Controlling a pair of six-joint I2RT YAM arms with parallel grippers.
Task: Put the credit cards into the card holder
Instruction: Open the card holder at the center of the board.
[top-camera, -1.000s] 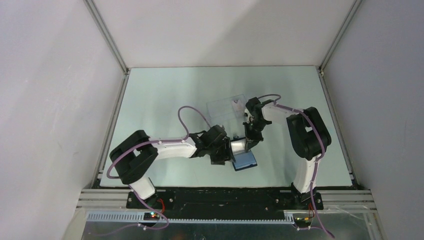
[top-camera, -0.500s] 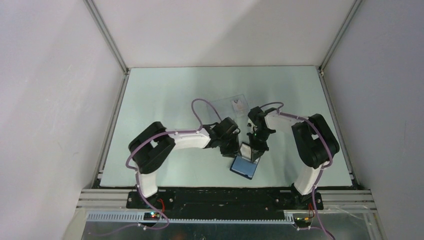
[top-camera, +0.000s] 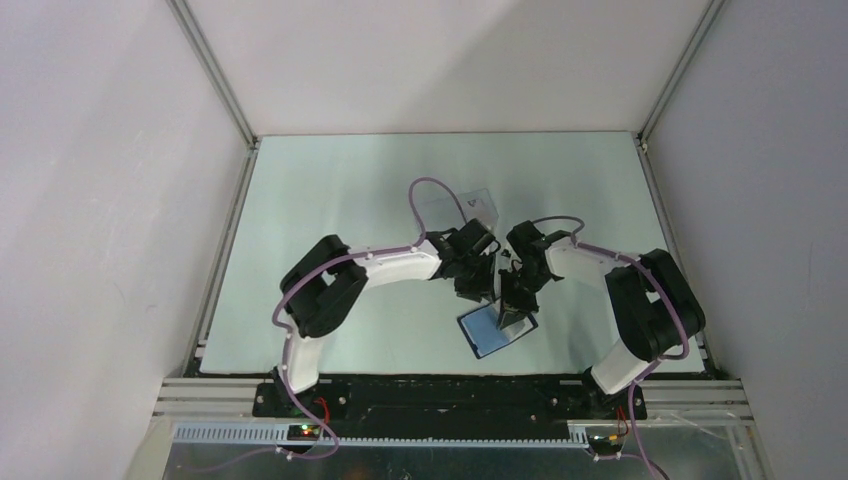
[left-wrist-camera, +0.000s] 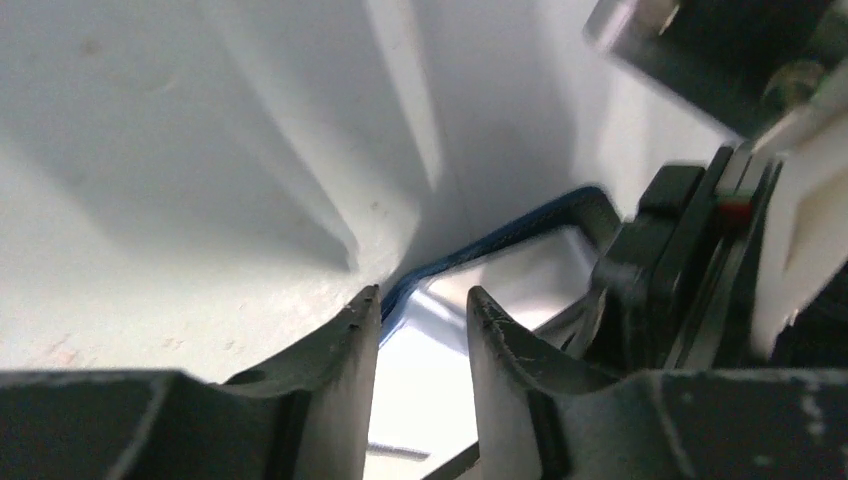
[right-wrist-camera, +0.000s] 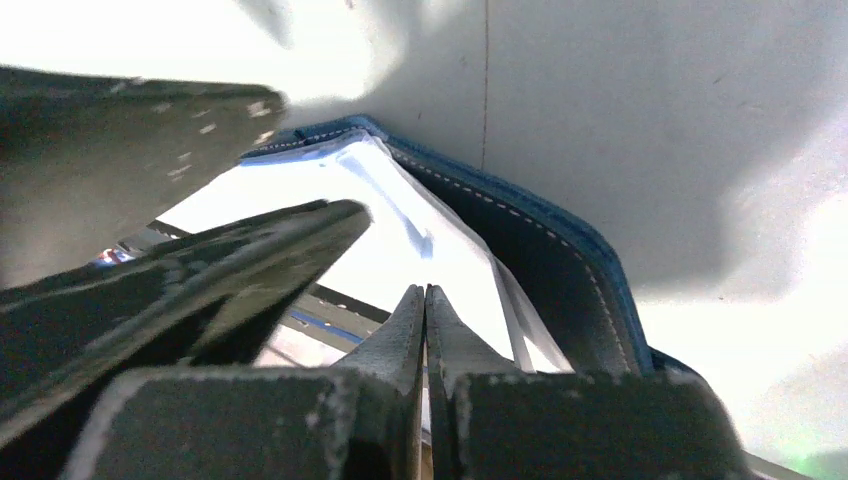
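The card holder (top-camera: 490, 338) lies open near the table's front, dark navy outside and light blue inside. Both grippers meet over its far edge. My left gripper (top-camera: 482, 290) (left-wrist-camera: 420, 295) stands open with a narrow gap, its tips at the card holder's blue rim (left-wrist-camera: 500, 238). My right gripper (top-camera: 511, 314) (right-wrist-camera: 426, 288) is shut, its tips resting on a pale credit card (right-wrist-camera: 390, 215) that lies inside the navy card holder (right-wrist-camera: 545, 260). Whether a card is pinched there I cannot tell. A see-through plastic case with a purplish mark lies farther back, partly behind the left arm.
Aluminium rails edge the table on the left (top-camera: 228, 250) and right (top-camera: 670, 250), and white walls enclose it. The left arm's purple cable (top-camera: 425, 190) loops above the plastic case at the back. The arm bases (top-camera: 450, 398) sit along the near edge.
The left gripper has moved right and toward the far edge, the right one toward the near edge, closing in over the card holder, which has shifted and turned slightly. The left jaws have narrowed. The right jaws stayed shut.
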